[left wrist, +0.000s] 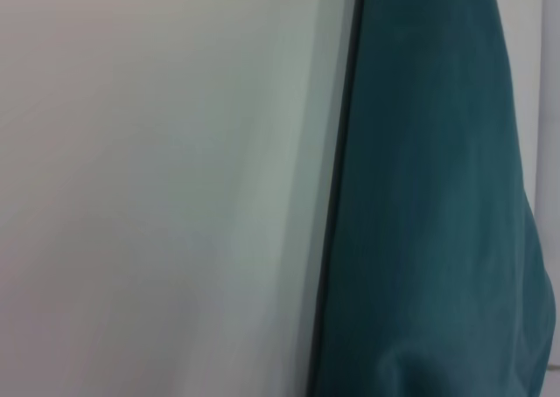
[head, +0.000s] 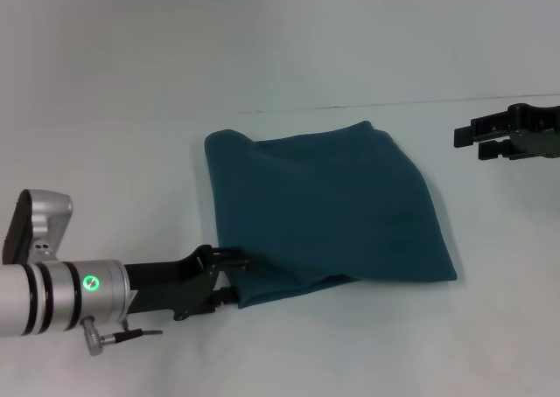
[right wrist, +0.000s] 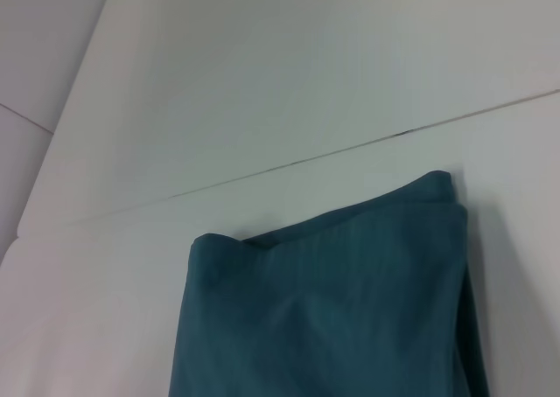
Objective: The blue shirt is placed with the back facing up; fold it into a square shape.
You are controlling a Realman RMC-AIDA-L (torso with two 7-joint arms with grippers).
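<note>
The blue shirt [head: 324, 209] lies on the white table [head: 131, 135] folded into a rough square, plain side up, with no lettering showing. My left gripper [head: 241, 279] is at the shirt's near left corner, its dark fingers apart on either side of the cloth edge there. My right gripper [head: 469, 144] hovers open beyond the shirt's far right corner, clear of the cloth. The left wrist view shows the blue shirt [left wrist: 437, 196] with one long straight edge against the table. In the right wrist view, two corners of the blue shirt [right wrist: 332, 309] show.
A thin dark seam [head: 394, 102] crosses the table just behind the shirt and also shows as the seam [right wrist: 350, 148] in the right wrist view. White table surface surrounds the shirt on all sides.
</note>
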